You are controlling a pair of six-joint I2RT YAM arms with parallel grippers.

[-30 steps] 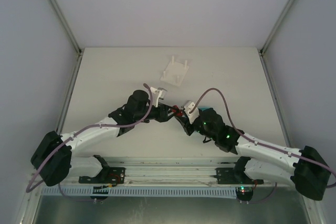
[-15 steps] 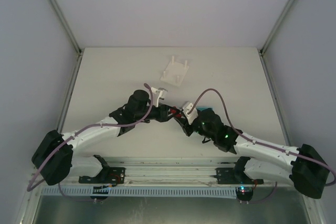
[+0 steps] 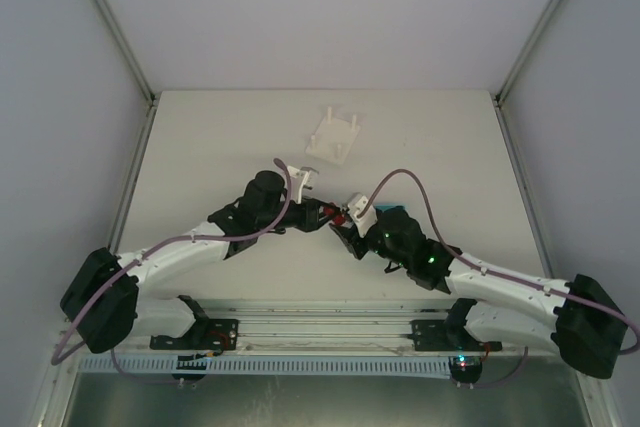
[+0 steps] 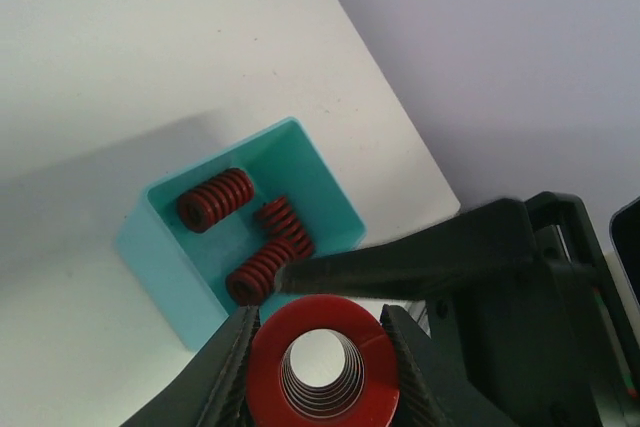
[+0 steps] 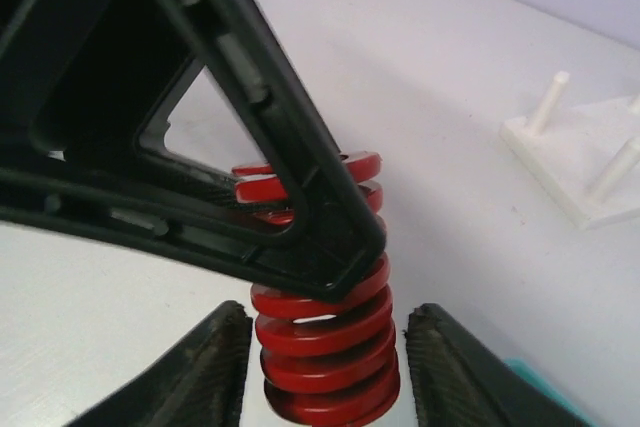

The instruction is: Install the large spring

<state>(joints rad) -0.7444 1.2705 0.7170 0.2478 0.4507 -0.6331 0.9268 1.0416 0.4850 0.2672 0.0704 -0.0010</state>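
Risk sits in the handover — my left gripper point(image 4: 318, 372) is clenched on the large red coil spring point(image 5: 322, 342); my right gripper point(image 5: 328, 347) brackets its lower end, fingers apart — letting go early would drop it.

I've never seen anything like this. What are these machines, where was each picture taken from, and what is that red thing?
These are two robot arms bolted to a table. The wide picture looks down from above, with the left arm on the left and the right arm on the right. The other two pictures come from a small camera on each wrist.

On the table are a white base with pegs and a teal bin holding three small red springs.

The red thing is the large spring. The left end effector, a two-finger claw, grips it. The right end effector has a finger on either side of it; I cannot tell whether they press it.
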